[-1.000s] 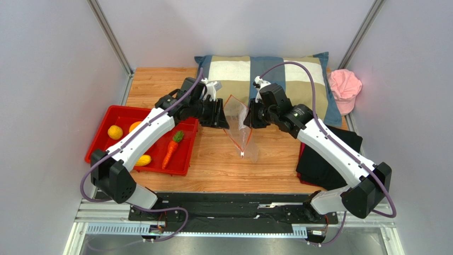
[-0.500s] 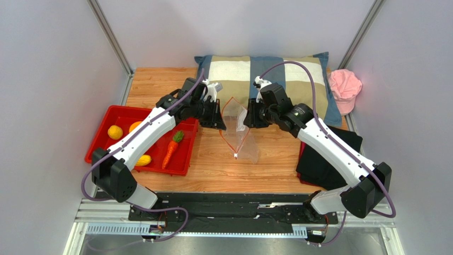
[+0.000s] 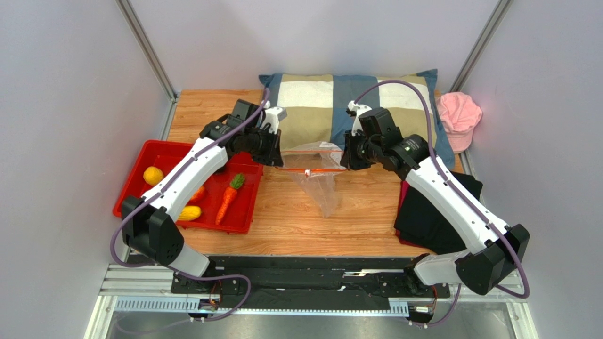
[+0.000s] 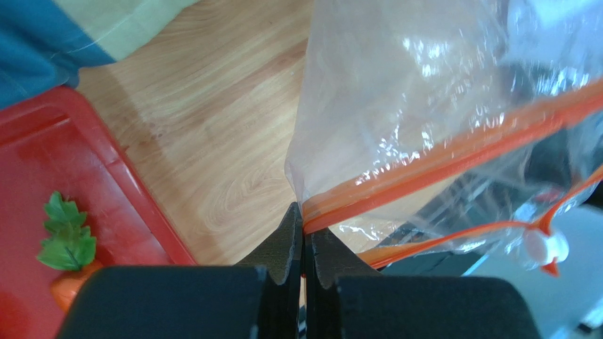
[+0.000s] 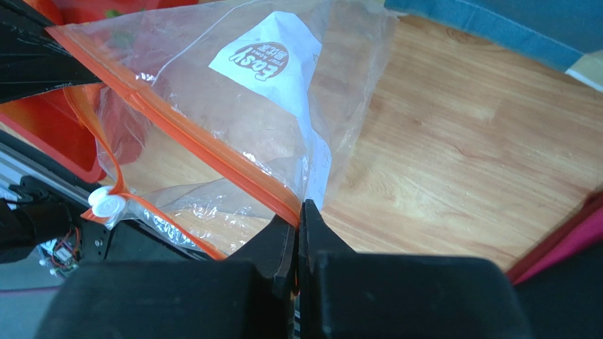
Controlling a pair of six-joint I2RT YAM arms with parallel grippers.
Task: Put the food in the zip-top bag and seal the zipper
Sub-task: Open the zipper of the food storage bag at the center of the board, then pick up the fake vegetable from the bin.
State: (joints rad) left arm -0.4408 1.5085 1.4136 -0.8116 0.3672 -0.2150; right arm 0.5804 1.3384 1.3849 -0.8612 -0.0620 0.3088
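The clear zip-top bag (image 3: 322, 187) hangs above the table between my two grippers. Its orange zipper (image 3: 322, 170) is stretched level, with the white slider (image 3: 308, 171) near the middle. My left gripper (image 3: 278, 164) is shut on the strip's left end (image 4: 439, 159). My right gripper (image 3: 346, 162) is shut on the right end (image 5: 198, 134). The left wrist view shows the left gripper (image 4: 304, 226) pinching the strip's corner, and the right wrist view shows the right gripper (image 5: 299, 212) doing the same. The food lies in the red tray (image 3: 141, 152): a carrot (image 3: 228, 199), a yellow fruit (image 3: 153, 175) and another yellow piece (image 3: 190, 212).
A checked pillow (image 3: 318, 95) lies at the back, just behind the bag. A pink cap (image 3: 458, 116) sits at the back right. Dark cloth (image 3: 439, 212) lies on the right, under the right arm. The left arm crosses over the tray.
The grippers have moved apart and pulled the bag's mouth from a hanging V into a taut level line. The left gripper has shut on the strip, and the right opened briefly and shut again.
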